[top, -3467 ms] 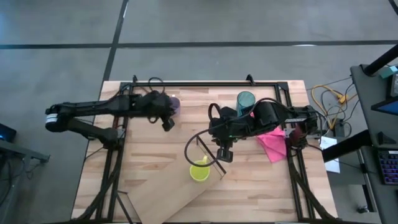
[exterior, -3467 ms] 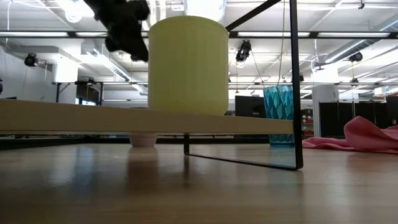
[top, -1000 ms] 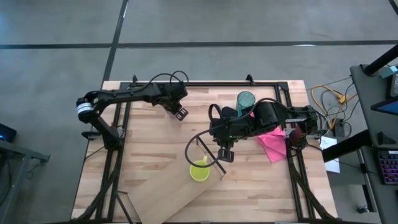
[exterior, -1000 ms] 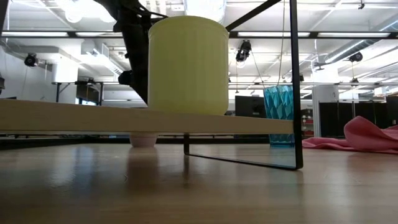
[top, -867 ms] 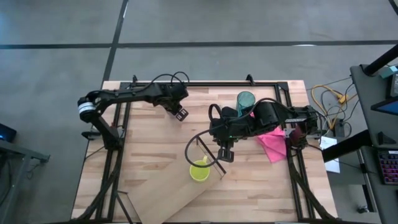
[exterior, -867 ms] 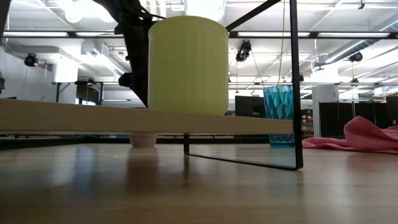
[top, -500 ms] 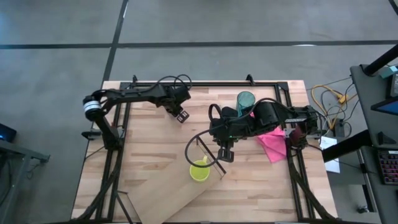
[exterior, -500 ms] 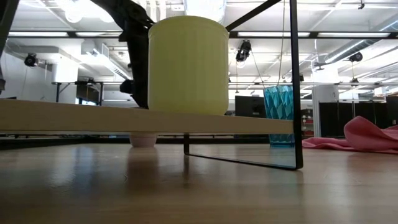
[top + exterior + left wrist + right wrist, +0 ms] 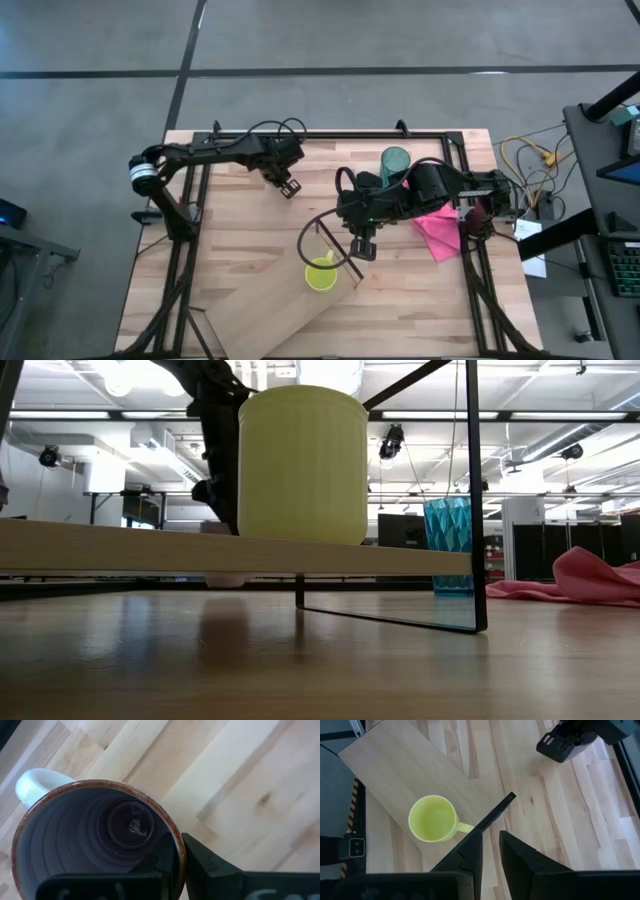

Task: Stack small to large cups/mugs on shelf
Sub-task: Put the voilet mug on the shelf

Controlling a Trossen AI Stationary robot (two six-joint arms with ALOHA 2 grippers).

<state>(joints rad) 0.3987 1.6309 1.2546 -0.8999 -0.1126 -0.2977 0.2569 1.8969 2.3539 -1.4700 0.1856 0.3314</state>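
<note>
The purple cup point(image 9: 100, 845) has a red-brown rim and a white handle point(image 9: 30, 782). My left gripper point(image 9: 172, 852) is shut on it at the table's far middle point(image 9: 288, 185), and the gripper hides it from above. The yellow mug point(image 9: 321, 275) stands upright on the light-wood shelf point(image 9: 290, 320), beside its dark metal frame point(image 9: 335, 235). My right gripper point(image 9: 491, 840) hovers over that frame point(image 9: 360, 248), narrowly open and holding nothing. The teal tumbler point(image 9: 395, 160) stands on the table near the far edge, behind the right arm. My left gripper holds the purple cup by its rim point(image 9: 176, 845), on the side away from the handle. One finger point(image 9: 160, 862) is inside the cup and the other finger point(image 9: 210, 865) is outside. The fingers come from above, pointing down. The cup is upright, its base point(image 9: 225, 580) just off the table.
A pink cloth point(image 9: 437, 228) lies on the table under the right arm, toward the right edge. The shelf board runs slantwise from the near-left corner to the table's middle. Bare tabletop point(image 9: 240, 240) lies between the left gripper and the shelf.
My left gripper has come down, shut on the purple cup and raised it a little: in the low view the cup's base has left the table and its reflection has dropped lower. The left arm has swung slightly. The right arm, mug and tumbler have stayed put.
</note>
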